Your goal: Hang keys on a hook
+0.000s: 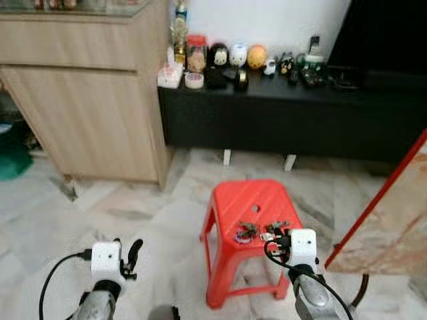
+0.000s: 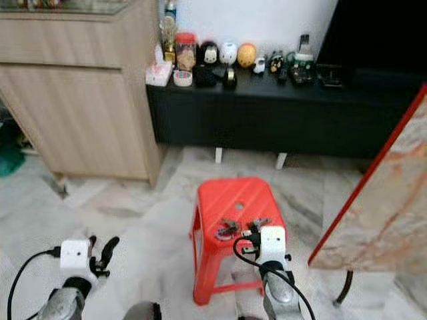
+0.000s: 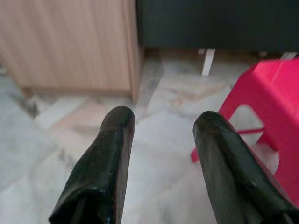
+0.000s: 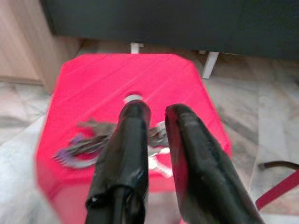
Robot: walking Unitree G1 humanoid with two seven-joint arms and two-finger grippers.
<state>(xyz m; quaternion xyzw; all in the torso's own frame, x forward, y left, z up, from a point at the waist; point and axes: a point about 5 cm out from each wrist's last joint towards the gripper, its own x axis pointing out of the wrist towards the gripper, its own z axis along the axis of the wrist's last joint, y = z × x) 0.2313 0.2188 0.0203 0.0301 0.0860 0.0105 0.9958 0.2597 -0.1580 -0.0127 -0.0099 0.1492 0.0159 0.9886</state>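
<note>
A bunch of keys lies on the seat of a red plastic stool, toward its front edge. My right gripper hovers just above and in front of the keys. Its two black fingers stand narrowly apart, with part of the bunch showing in the gap between them. In the left eye view the white wrist block hides most of the right gripper. My left gripper hangs low over the marble floor to the left of the stool. It is wide open and holds nothing.
A light wooden cabinet stands at the back left. Beside it, a low black cabinet carries jars and small figurines. A marble slab with a red edge leans in close on the right of the stool. Bare floor lies to the stool's left.
</note>
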